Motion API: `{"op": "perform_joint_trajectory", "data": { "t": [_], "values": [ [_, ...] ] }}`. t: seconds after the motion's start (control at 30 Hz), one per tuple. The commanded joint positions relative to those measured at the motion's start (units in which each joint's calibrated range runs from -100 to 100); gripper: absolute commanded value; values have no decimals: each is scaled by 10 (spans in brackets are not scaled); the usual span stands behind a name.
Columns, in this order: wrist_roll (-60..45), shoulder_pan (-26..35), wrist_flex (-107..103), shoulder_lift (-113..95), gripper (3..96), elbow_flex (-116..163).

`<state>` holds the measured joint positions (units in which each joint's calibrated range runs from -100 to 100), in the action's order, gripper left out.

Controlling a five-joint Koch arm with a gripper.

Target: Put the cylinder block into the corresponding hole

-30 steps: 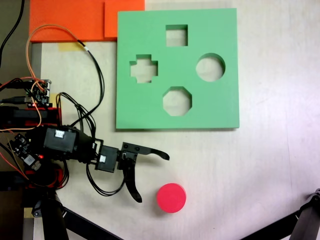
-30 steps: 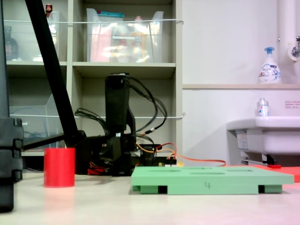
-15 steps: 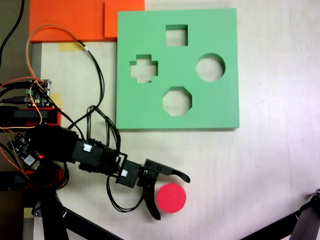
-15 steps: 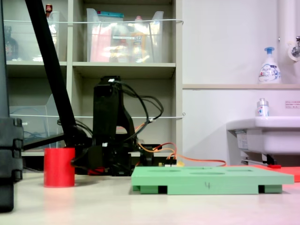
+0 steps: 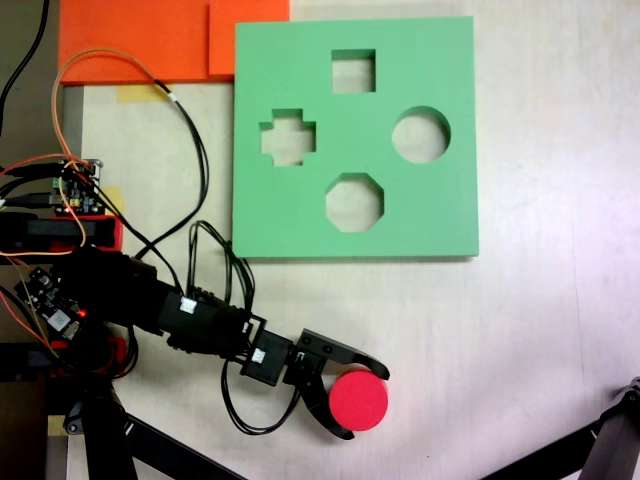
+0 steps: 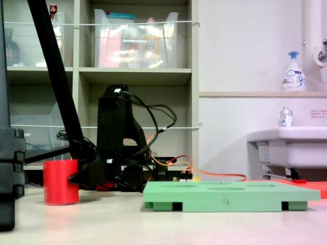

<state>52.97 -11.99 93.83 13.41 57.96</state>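
The red cylinder block (image 5: pixel 358 400) stands upright on the pale table near the first exterior view's lower edge, well below the green foam board (image 5: pixel 300 215). My gripper (image 5: pixel 366 404) has one black finger on each side of the block, and both touch its outline. The round hole (image 5: pixel 420 135) is on the board's right side and holds nothing. In the second exterior view the cylinder block (image 6: pixel 61 182) rests on the table at the left. My gripper (image 6: pixel 76 176) is low beside it, and the board (image 6: pixel 230 196) lies to the right.
The board also has a square cut-out (image 5: pixel 353 71), a cross cut-out (image 5: pixel 287 137) and an octagonal cut-out (image 5: pixel 354 202). Orange foam sheets (image 5: pixel 130 40) lie at the top left. Wires and a circuit board (image 5: pixel 75 185) sit beside the arm's base. Black stand legs (image 5: pixel 610 440) cross the lower corners.
My arm reached down and right to the cylinder block. The jaws narrowed around it, and the block shifted slightly right in the first exterior view.
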Motion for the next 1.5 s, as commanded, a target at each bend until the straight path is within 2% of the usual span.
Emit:
{"op": "perform_joint_trajectory", "data": {
  "t": [0.03, 0.13, 0.37, 0.6, 0.83, 0.97, 1.13, 1.5],
  "values": [
    [1, 2, 62, -15, 408, -10],
    [2, 4, 62, -32, 359, -5],
    [2, 6, 40, -163, 359, 4],
    [2, 45, -339, -623, 359, -74],
    [4, 136, -547, -807, 358, -207],
    [2, 189, -578, -799, 358, -245],
    [-9, 239, -570, -690, 358, -266],
    [-34, 268, -433, -338, 358, -350]
  ]
}}
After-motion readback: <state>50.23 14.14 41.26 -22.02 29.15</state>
